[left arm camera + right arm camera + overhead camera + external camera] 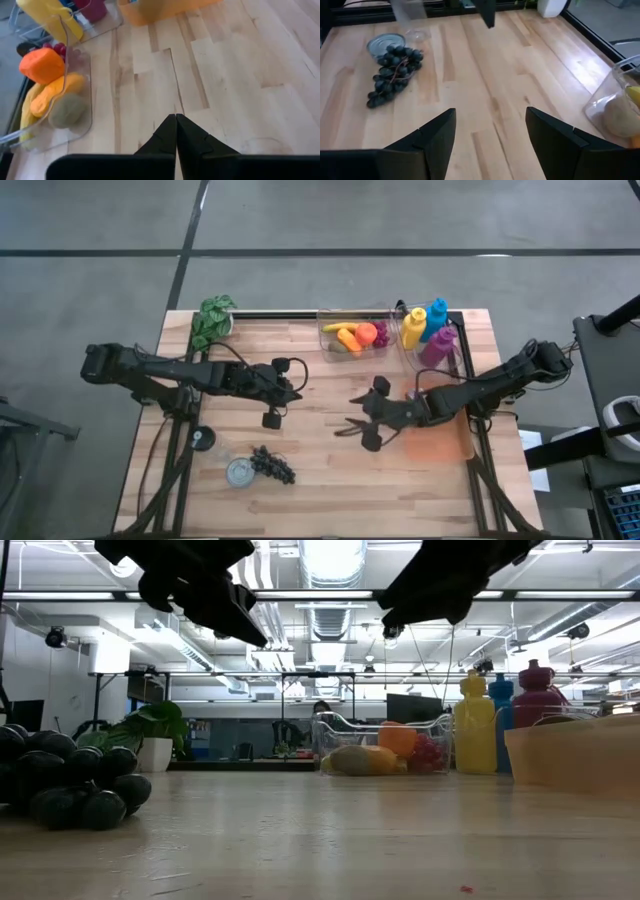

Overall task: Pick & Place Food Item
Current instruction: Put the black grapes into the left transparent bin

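Grapes (70, 780), a dark bunch, are lying nearest the low camera, at the table's (330, 490) front left, touching a small tin (238, 472). Both arms are hovering mid-table, well apart from them. Left gripper (291, 388) is keeping its fingers pressed together, empty. Right gripper (352, 427) is holding its fingers apart, also empty. Grapes are probably soft, light and loose; taking the stem or the bunch's middle looks safest.

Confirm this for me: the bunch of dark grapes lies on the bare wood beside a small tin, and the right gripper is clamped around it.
Not quite. The grapes do lie on the wood beside the tin, but the right gripper is not clamped on them. The right wrist view shows its fingers open and empty, well apart from the bunch.
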### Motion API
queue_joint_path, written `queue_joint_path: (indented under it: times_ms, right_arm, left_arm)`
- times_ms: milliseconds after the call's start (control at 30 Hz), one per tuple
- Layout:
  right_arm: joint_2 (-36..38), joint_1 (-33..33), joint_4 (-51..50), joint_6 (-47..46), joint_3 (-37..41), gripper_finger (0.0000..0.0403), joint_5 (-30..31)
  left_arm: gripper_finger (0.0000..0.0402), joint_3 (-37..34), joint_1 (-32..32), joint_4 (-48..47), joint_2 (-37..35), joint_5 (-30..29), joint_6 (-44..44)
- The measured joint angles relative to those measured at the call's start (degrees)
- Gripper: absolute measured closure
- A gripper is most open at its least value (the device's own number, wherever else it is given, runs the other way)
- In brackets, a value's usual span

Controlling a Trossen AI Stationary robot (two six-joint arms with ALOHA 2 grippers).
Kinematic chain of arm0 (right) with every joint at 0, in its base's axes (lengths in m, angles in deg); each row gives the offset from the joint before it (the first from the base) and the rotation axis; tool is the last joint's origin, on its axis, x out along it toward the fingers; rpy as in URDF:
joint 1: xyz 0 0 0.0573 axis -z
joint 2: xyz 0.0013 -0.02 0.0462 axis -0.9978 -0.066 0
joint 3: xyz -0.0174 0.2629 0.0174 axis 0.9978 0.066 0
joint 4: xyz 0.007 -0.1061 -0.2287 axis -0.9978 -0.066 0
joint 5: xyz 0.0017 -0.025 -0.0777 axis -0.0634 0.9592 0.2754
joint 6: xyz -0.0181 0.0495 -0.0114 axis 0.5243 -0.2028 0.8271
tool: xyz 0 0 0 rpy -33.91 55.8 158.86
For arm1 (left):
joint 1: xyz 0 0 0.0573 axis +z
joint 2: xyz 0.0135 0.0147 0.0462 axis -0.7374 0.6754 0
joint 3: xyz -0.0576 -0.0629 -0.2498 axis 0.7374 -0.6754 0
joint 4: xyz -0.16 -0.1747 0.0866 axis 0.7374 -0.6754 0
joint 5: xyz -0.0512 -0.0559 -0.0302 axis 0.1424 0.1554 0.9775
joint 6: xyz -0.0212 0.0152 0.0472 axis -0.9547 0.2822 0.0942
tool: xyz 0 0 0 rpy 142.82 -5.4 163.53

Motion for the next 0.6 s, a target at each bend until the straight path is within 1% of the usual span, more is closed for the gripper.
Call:
queue_joint_path:
  times_ms: [133,300,467,600]
  right_arm:
    - [0.0,-1.6,0.1,0.0,0.1,0.0163,0.4]
    - [0.0,-2.6,0.1,0.0,0.1,0.0169,0.4]
    - [0.0,-2.8,0.1,-0.2,0.2,0.0174,0.4]
    - [0.0,-3.1,0.1,-0.2,0.4,0.0175,0.4]
  left_arm:
    - [0.0398,0.9,-1.4,-0.7,0.0,0.0,0.1]
    - [0.0398,1.7,-5.4,-1.1,0.0,0.0,-0.1]
    - [0.0398,1.7,-11.9,-1.6,0.0,-0.3,-1.7]
    - [0.0399,1.7,-18.1,-1.6,-0.1,-4.2,-5.7]
